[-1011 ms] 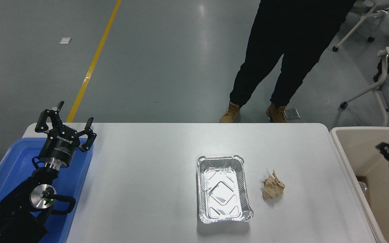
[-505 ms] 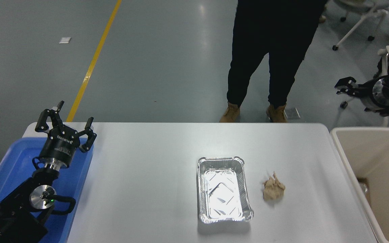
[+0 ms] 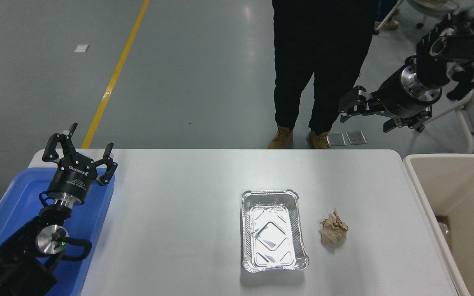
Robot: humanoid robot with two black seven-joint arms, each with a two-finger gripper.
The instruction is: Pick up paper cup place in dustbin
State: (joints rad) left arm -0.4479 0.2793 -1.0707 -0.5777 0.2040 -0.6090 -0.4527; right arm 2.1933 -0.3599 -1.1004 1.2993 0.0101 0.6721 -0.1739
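Note:
No paper cup shows on the table or in either gripper. The beige dustbin [image 3: 459,185] stands at the table's right end, cut off by the picture's edge. A small pale thing [image 3: 443,228] lies low inside it; I cannot tell what it is. My right gripper [image 3: 362,119] is open and empty, raised high beyond the table's far right corner, up and to the left of the bin, with its fingers pointing left. My left gripper [image 3: 81,152] is parked open at the lower left.
A rectangular foil tray [image 3: 273,230] and a crumpled brown paper ball [image 3: 333,231] lie on the white table [image 3: 179,213]. A blue plastic tray [image 3: 10,205] sits under the left arm. A person in dark trousers [image 3: 315,61] stands at the far edge. A chair is at the back right.
My right arm has risen out of the dustbin and swung up and to the left, empty. The person has stepped a little to the left. The left arm has not moved.

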